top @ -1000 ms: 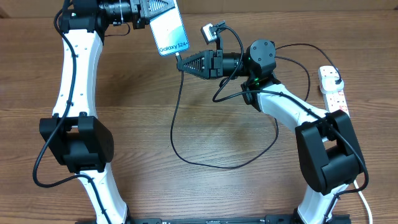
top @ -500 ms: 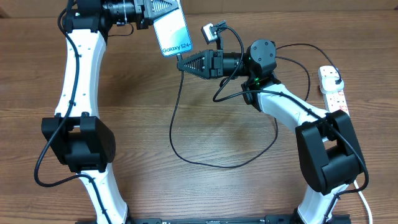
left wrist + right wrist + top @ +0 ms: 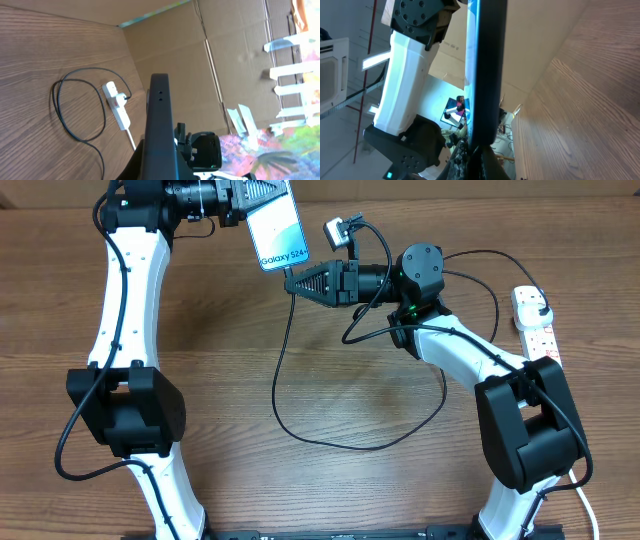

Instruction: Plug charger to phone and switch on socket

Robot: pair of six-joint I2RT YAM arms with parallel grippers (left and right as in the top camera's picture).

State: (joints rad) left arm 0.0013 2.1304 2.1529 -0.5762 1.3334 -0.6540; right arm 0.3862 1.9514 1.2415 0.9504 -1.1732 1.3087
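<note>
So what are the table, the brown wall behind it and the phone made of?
The table looks like wood or wood-print laminate: brown grain lines, matte. The wall looks like cardboard, with folds and seams. The phone has a smooth, glossy front, likely glass; its dark edge could be metal or plastic.

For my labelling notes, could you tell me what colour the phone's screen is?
The phone has a light blue screen; the overhead view shows it best.
</note>
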